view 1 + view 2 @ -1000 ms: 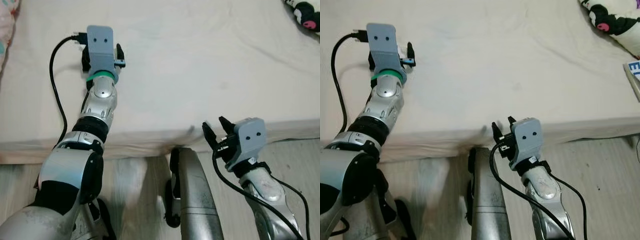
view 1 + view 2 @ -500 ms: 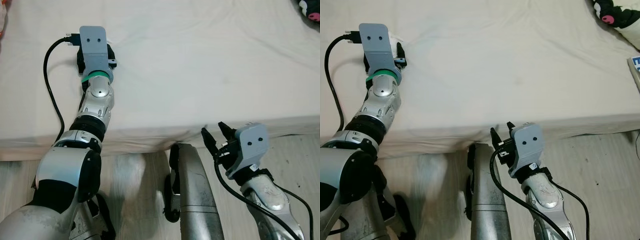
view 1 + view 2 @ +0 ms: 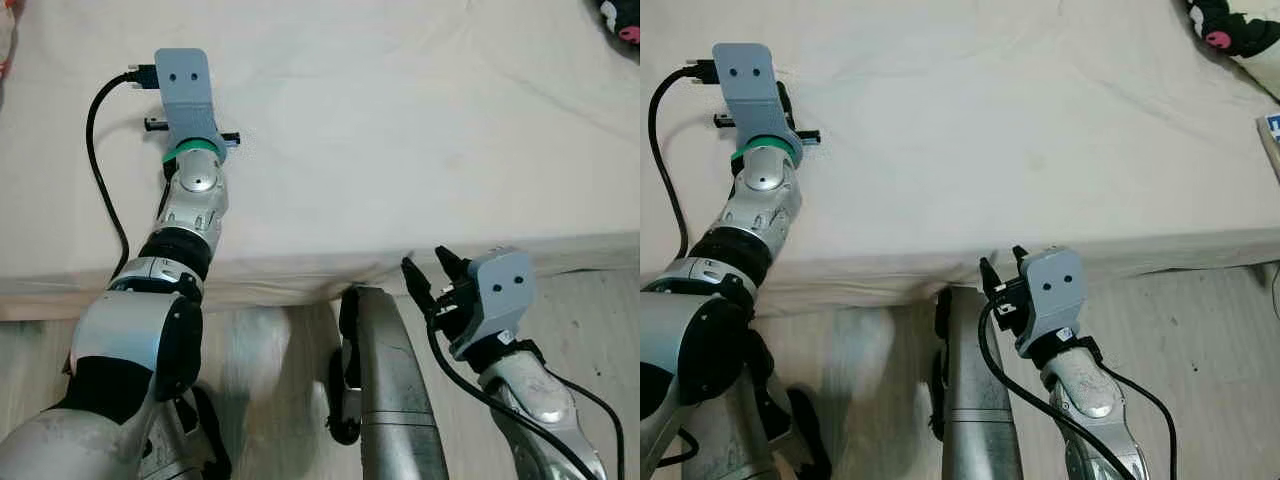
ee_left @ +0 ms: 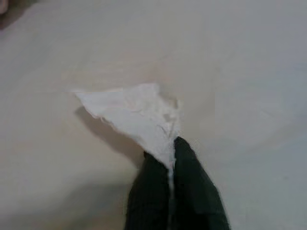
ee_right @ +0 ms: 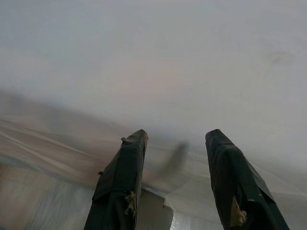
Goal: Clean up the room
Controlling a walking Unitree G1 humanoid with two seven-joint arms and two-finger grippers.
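Note:
A crumpled white tissue [image 4: 136, 115] lies partly lifted off the cream bed sheet [image 3: 400, 120]. My left gripper [image 4: 168, 151] is shut on one corner of it. In the eye views the left arm reaches out over the left part of the bed, and its grey wrist housing [image 3: 185, 85] covers the fingers. My right gripper [image 3: 425, 265] hangs open at the bed's front edge, nothing between its fingers [image 5: 122, 167], pointing at the mattress side.
A black and white plush toy [image 3: 1225, 25] lies at the bed's far right corner, and a blue and white book [image 3: 1270, 135] sits at the right edge. A black cable [image 3: 95, 170] loops beside the left arm. Below are my leg [image 3: 385, 380] and the wooden floor [image 3: 590, 310].
The left wrist has turned and shifted a little to the left over the bed. The right gripper sits slightly lower against the bed edge. The whole view has shifted too.

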